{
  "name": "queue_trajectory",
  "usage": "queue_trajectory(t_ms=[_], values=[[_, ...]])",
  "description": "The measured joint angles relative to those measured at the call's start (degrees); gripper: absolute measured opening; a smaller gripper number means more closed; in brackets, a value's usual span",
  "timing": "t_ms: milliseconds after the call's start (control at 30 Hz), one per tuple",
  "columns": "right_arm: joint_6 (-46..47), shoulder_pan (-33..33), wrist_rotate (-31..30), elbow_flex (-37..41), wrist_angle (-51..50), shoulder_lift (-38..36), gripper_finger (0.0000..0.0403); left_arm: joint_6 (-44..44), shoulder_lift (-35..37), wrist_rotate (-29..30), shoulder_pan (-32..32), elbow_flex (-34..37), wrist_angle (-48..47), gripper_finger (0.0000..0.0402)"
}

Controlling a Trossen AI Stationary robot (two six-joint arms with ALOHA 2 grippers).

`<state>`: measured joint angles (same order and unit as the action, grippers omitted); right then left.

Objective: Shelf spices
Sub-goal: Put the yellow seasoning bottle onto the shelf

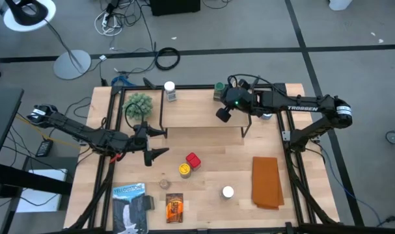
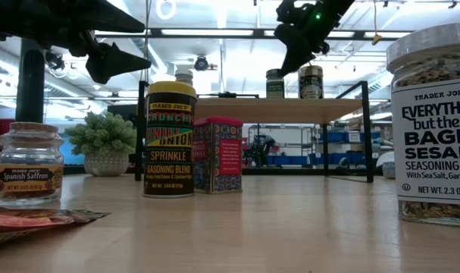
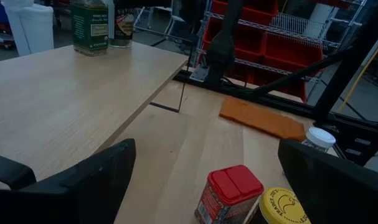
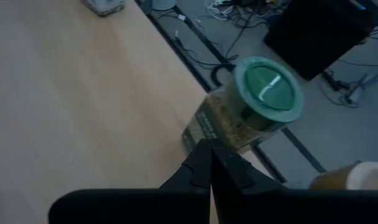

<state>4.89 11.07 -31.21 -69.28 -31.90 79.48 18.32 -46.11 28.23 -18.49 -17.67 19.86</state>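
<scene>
Wooden table (image 1: 210, 179), frame centre: left gripper (image 1: 157, 143) spread wide, empty; red box (image 1: 193, 160) upright, lower right of it, nearer than right gripper (image 1: 223, 114), pinched shut over shelf (image 1: 197, 110).

Shelf (image 1: 204, 114) board middle bare; jars crowd 10 and 2 o'clock corners. Table (image 1: 217, 166) centre: red box (image 1: 193, 159), yellow-lidded jar (image 1: 183, 169) block.

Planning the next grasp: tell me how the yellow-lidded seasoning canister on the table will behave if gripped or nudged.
The yellow-lidded canister stands upright, tall and narrow, so a high push probably tips it. Its round body would likely roll once down. The printed wall looks smooth, perhaps slippery. The red box stands right beside it, so a nudge may shove that too.
</scene>
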Motion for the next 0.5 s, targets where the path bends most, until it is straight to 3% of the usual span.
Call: queue_trajectory(t_ms=[233, 500], values=[[-0.46, 1.07, 1.37, 0.0, -0.02, 0.0, 0.0, 0.0, -0.01, 0.0, 0.0, 0.0, -0.01, 0.0399], [0.02, 2.91, -1.09, 0.0, -0.86, -0.02, 0.0, -0.01, 0.0, 0.0, 0.01, 0.0, 0.0, 0.0399]])
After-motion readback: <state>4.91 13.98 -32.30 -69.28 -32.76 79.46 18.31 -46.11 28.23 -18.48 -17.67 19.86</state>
